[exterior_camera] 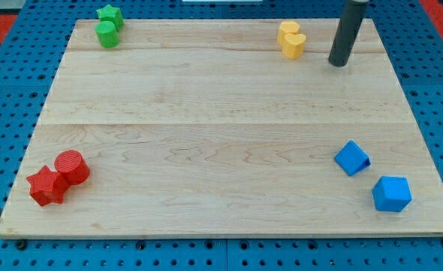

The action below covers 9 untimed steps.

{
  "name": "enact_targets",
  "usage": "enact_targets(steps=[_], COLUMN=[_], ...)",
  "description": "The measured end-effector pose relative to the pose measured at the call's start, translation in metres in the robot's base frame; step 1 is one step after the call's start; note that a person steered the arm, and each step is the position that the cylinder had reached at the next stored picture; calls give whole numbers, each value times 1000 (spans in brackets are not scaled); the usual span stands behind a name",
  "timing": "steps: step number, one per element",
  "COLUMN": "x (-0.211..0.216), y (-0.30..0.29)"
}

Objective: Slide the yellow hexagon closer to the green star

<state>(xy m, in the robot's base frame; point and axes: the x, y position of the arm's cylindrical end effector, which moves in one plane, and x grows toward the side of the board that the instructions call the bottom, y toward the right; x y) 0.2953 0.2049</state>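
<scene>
The yellow hexagon (288,30) sits near the view's top edge of the wooden board (221,135), right of centre, touching a second yellow block (294,46) just below it. The green star (110,15) lies at the top left corner, touching a green round block (108,34) just below it. My tip (338,63) rests on the board a short way to the right of the yellow pair and slightly below them, not touching either block.
A red star (47,186) and a red round block (71,166) sit at the bottom left. Two blue blocks, one (352,158) above the other (392,194), lie at the bottom right. Blue pegboard surrounds the board.
</scene>
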Motion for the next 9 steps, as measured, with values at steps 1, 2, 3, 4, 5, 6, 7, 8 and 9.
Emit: enact_targets(steps=[1,2,3,4,5,6,7,8,9], x=[-46,-72,-75,-104,-102,-91,-88,-85,-80], y=[-57,-117,-88,-58,-91,-198,-254,-242,-309])
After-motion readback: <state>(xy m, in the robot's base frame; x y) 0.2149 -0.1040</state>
